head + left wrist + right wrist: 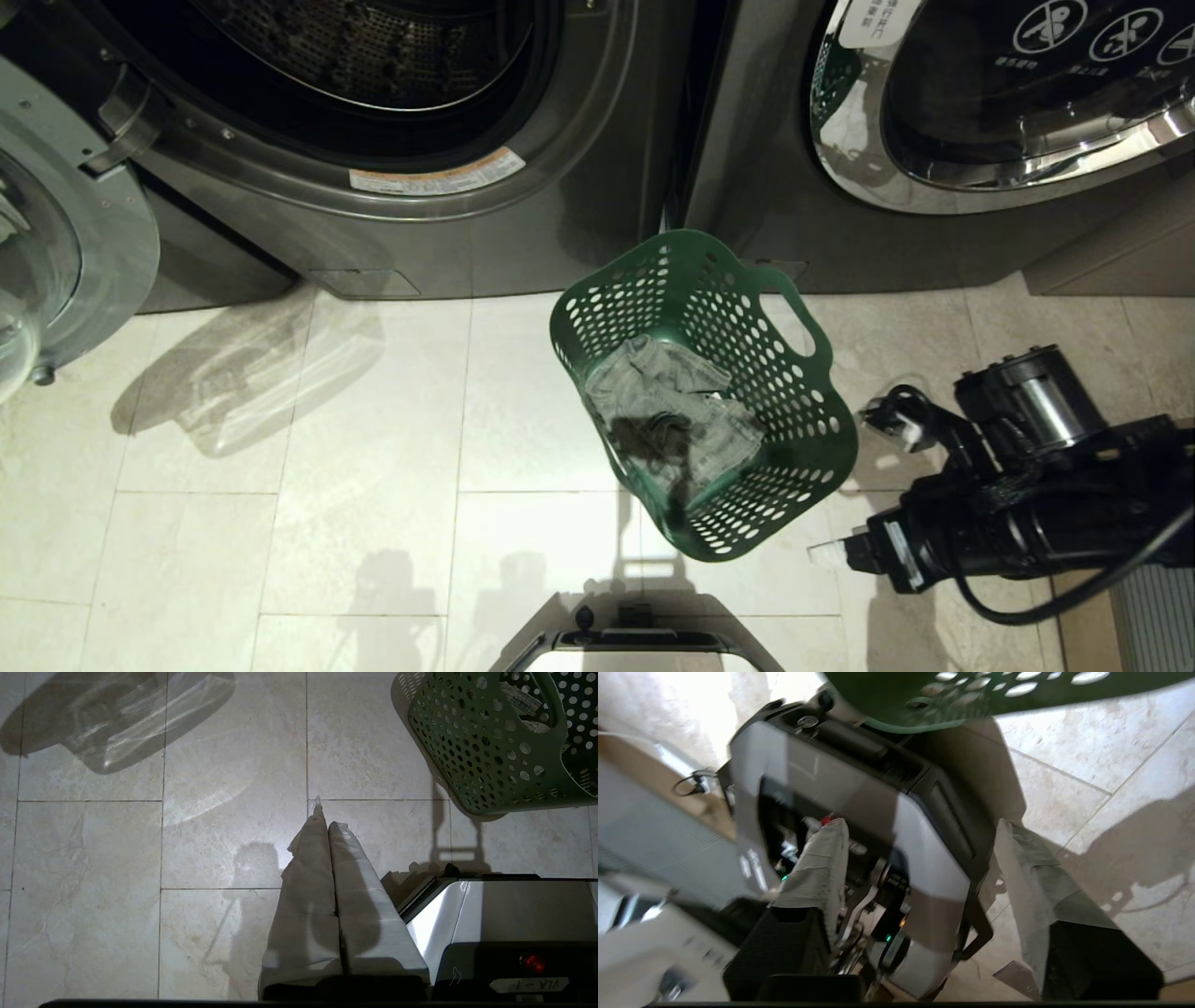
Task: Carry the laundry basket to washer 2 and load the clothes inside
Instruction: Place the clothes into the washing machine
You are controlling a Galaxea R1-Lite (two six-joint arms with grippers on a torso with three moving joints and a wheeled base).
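Observation:
A green perforated laundry basket (794, 373) stands on the tiled floor between two front-loading washers. Grey and dark clothes (667, 411) lie crumpled in its bottom. The left washer (373, 121) has its round door (56, 233) swung open and its drum showing; the right washer (980, 93) is closed. I see no number telling which is washer 2. My right gripper (864, 485) hovers just right of the basket, open, with nothing between its taped fingers (822, 868). My left gripper (327, 819) is shut and empty, pointing at the floor, with the basket (486, 756) off to its side.
My own base (635, 644) sits just behind the basket at the bottom of the head view. A grey ribbed unit (1158, 607) stands at the lower right beside the right arm. Bare tiles (327, 467) stretch in front of the open washer.

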